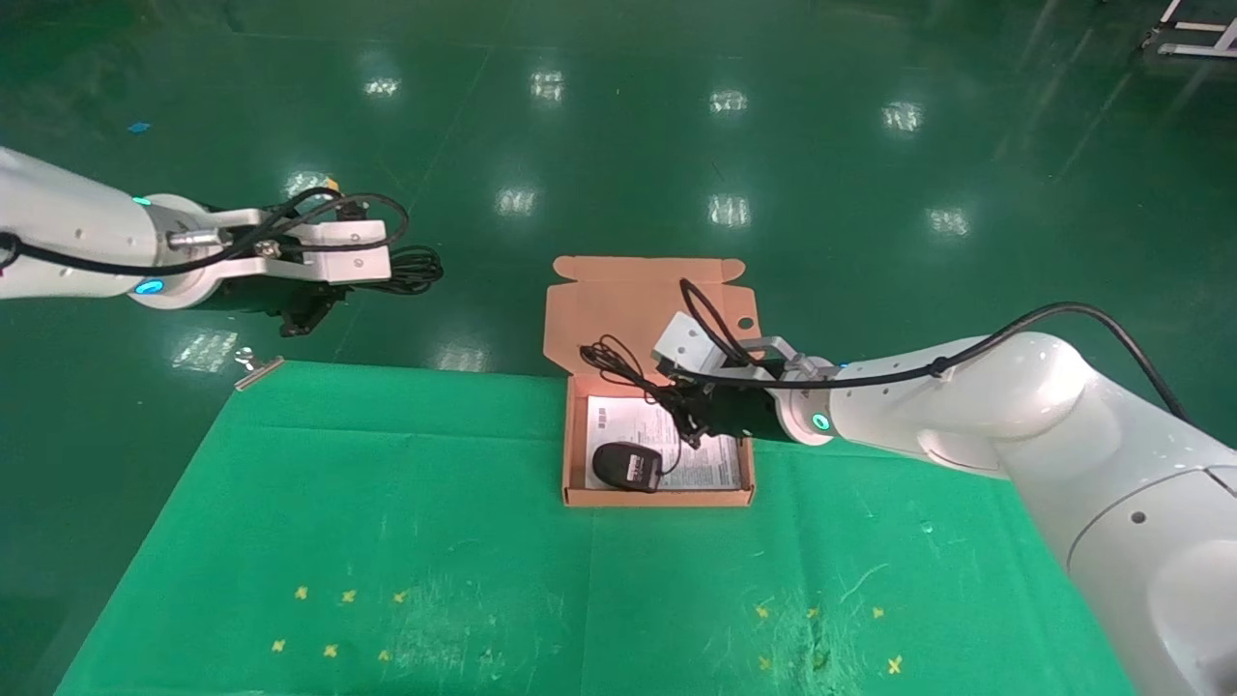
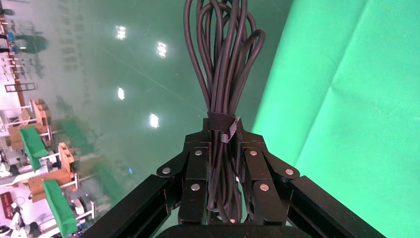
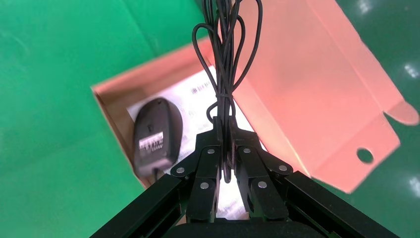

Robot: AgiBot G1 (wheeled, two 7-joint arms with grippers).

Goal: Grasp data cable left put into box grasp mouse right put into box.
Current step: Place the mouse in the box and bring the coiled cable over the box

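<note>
Black jaws of the right gripper (image 3: 224, 163) pinch the mouse's thin cord (image 3: 225, 59) above the box (image 1: 657, 498); the mouse (image 1: 626, 466) lies inside on the paper lining. Off the table's far left edge, the left gripper (image 2: 223, 168) clamps the data cable (image 2: 223, 64) over open floor.

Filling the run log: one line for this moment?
left gripper: holds data cable, off-table | right gripper: pinches cord over box | mouse: in box

Left end effector (image 2: 224, 163) clamped, raised far left; right end effector (image 3: 224, 148) clamped, extended centre.
</note>
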